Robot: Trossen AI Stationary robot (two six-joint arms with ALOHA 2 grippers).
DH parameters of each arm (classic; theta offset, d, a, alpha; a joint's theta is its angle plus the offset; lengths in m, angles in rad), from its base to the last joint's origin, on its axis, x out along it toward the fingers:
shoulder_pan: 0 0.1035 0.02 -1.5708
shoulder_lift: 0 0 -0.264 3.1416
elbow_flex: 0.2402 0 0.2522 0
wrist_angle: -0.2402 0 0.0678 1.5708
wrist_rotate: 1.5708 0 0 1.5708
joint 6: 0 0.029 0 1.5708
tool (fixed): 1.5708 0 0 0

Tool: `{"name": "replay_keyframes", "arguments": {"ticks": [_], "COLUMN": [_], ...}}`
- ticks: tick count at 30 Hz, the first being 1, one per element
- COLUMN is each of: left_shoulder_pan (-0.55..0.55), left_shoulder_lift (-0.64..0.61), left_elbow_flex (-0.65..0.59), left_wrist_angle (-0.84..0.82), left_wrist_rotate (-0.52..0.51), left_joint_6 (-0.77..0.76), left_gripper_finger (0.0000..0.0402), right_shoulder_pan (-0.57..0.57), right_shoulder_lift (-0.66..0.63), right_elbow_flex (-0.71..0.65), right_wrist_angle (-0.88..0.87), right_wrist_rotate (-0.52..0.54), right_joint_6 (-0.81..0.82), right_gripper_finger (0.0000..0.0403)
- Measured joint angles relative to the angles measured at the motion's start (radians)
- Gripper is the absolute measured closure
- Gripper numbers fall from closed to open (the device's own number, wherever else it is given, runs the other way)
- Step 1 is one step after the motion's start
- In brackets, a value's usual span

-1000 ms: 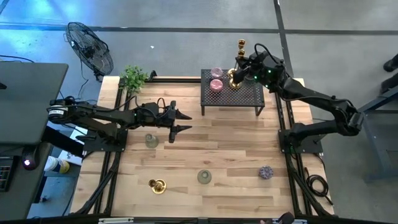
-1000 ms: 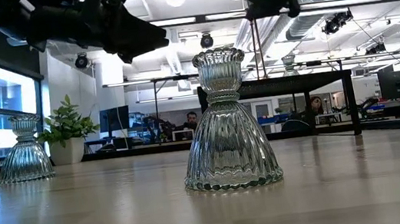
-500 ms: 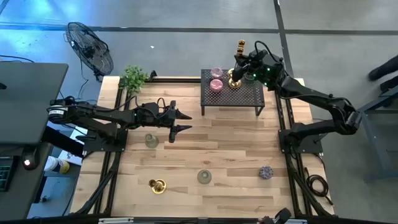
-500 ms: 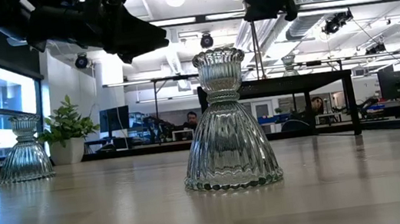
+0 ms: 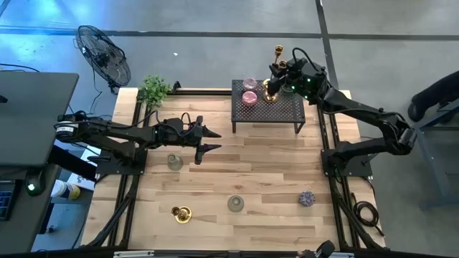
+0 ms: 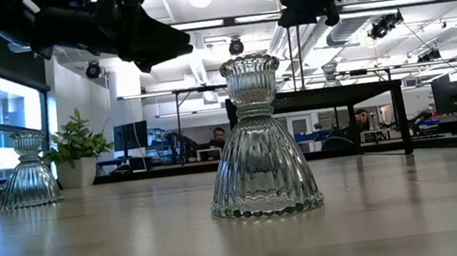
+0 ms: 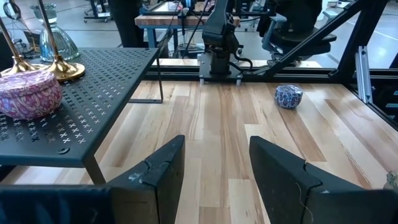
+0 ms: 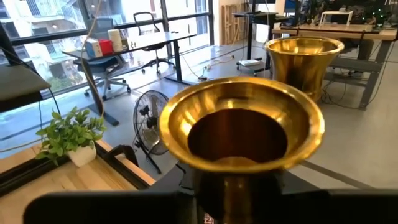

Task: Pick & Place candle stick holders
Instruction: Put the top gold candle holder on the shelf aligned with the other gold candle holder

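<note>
The right gripper (image 5: 278, 74) reached over the far right part of the black mesh rack (image 5: 276, 111), at about one o'clock on the table (image 5: 272, 168), and its fingers were pinched on a tall brass candle stick (image 8: 241, 134), whose flared gold cup filled the right wrist view. A second tall brass stick (image 5: 278, 51) stood just beyond it, and its cup (image 8: 303, 59) showed close behind the first. Two pink pots sat on the rack's left part. The left gripper (image 5: 208, 140) hung over the middle of the table at about ten o'clock, its two fingers (image 7: 158, 174) spread apart with nothing between them. A clear glass holder (image 5: 175, 163) stood near it, toward nine o'clock; another clear one (image 5: 236, 204) stood at six o'clock, a short gold holder (image 5: 181, 213) at seven and a blue and white ball (image 5: 307, 198) at five. A small potted plant (image 5: 153, 90) stood at the eleven o'clock corner.
</note>
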Motion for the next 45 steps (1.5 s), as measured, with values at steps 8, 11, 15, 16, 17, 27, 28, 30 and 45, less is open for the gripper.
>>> {"name": "replay_keyframes", "arguments": {"ticks": [8,11,15,16,17,27,28,30,45], "left_shoulder_pan": [0.000,0.000,0.000,0.000,0.000,0.000,0.000,0.000,0.000], "left_shoulder_lift": [0.000,0.000,0.000,0.000,0.000,0.000,0.000,0.000,0.000], "left_elbow_flex": [0.000,0.000,0.000,0.000,0.000,0.000,0.000,0.000,0.000], "left_wrist_angle": [0.000,0.000,0.000,0.000,0.000,0.000,0.000,0.000,0.000], "left_wrist_rotate": [0.002,0.002,0.002,0.002,0.002,0.002,0.002,0.002,0.001], "left_joint_6": [0.000,0.000,0.000,0.000,0.000,0.000,0.000,0.000,0.000], "left_gripper_finger": [0.0228,0.0228,0.0228,0.0228,0.0228,0.0228,0.0228,0.0228,0.0228], "right_shoulder_pan": [0.000,0.000,0.000,0.000,0.000,0.000,0.000,0.000,-0.004], "right_shoulder_lift": [0.000,0.000,0.000,0.000,0.000,-0.001,-0.001,-0.001,0.002], "right_elbow_flex": [0.000,0.000,0.000,0.001,0.002,0.002,0.002,0.002,0.003], "right_wrist_angle": [-0.002,-0.001,-0.001,-0.001,0.001,0.003,0.002,0.002,0.022], "right_wrist_rotate": [-0.015,-0.015,-0.031,-0.040,-0.049,-0.060,-0.060,-0.060,-0.048], "right_joint_6": [0.012,0.019,0.025,0.025,0.029,0.031,0.031,0.030,0.000], "right_gripper_finger": [0.0328,0.0328,0.0328,0.0329,0.0332,0.0368,0.0368,0.0367,0.0370]}}
